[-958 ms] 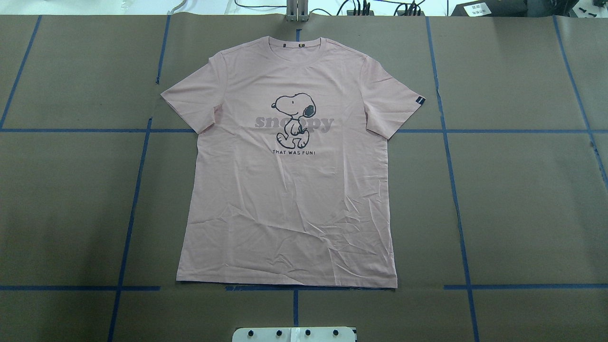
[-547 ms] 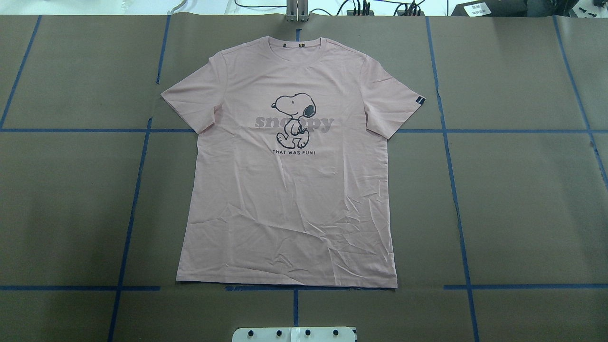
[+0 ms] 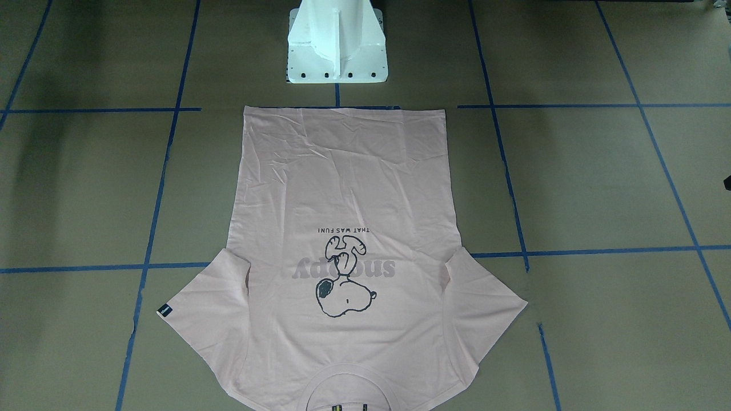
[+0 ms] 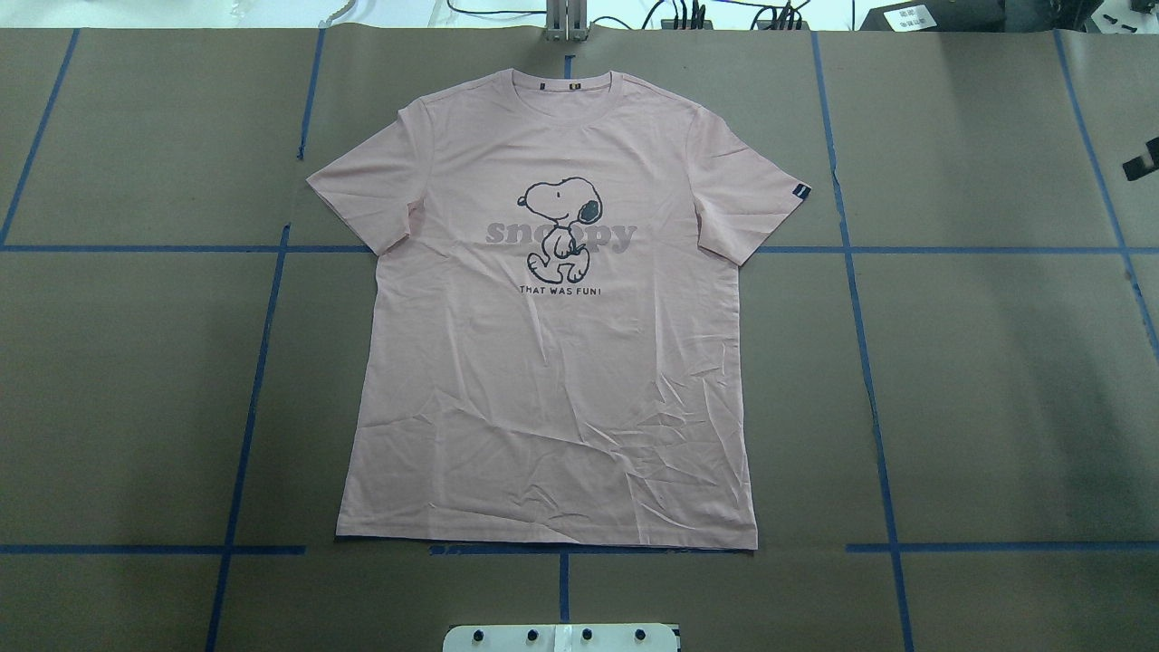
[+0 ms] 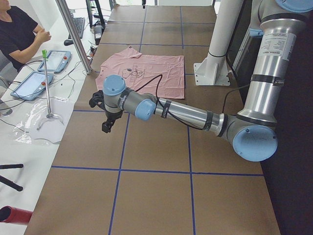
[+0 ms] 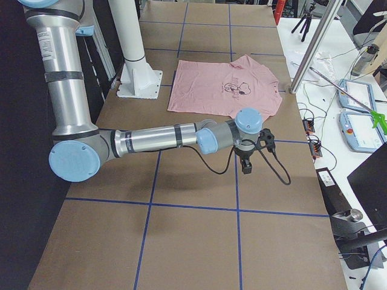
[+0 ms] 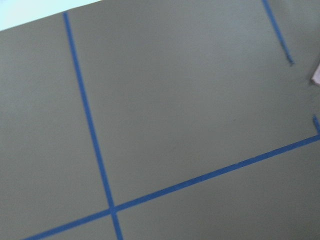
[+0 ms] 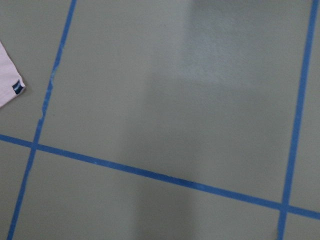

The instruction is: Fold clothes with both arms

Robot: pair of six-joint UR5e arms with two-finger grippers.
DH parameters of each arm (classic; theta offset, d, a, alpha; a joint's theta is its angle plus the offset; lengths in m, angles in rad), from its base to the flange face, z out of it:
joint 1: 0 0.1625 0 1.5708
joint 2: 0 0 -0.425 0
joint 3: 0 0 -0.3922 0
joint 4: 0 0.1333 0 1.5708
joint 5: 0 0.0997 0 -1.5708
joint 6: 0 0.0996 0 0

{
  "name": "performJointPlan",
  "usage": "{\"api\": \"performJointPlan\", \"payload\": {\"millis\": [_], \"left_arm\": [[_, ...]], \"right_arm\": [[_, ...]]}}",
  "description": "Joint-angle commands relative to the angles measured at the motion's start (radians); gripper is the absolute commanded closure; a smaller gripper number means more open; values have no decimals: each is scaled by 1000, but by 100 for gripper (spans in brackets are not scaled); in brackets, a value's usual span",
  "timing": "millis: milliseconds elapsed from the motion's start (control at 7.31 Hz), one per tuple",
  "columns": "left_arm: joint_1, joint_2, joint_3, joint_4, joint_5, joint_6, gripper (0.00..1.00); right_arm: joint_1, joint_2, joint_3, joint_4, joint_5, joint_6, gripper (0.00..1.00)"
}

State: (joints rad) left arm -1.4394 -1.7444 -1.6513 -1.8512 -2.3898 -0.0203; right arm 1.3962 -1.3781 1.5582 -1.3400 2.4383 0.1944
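Above the brown table [image 4: 996, 380], out beyond either sleeve, two grippers point downward. The left gripper [image 5: 106, 126] and the right gripper [image 6: 246, 167] each hang well apart from the cloth, with nothing seen in them; how far they are open cannot be told. Between them a pink T-shirt [image 4: 552, 380] lies flat across blue tape lines [image 4: 860, 249], print up, hem nearest the white pedestal [image 3: 337, 45], collar farthest.
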Motion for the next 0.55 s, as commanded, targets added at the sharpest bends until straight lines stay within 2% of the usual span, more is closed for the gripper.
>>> {"api": "performJointPlan", "payload": {"millis": [0,137,274,411], "left_arm": [[25,-30,15,-40,-6,-47,0],[48,-36,36,-45,-5,-74,0],[57,-62,54,-46,-2,-139,0],[63,-63,47,-66,-3,-192,0]], "right_arm": [[-147,242,-189,45,-1,158,0],[-204,301,-226,47,-5,205,0],[-257,351,-246,48,-106,302,0],[-329,370,-254,127,-221,500,0]]}}
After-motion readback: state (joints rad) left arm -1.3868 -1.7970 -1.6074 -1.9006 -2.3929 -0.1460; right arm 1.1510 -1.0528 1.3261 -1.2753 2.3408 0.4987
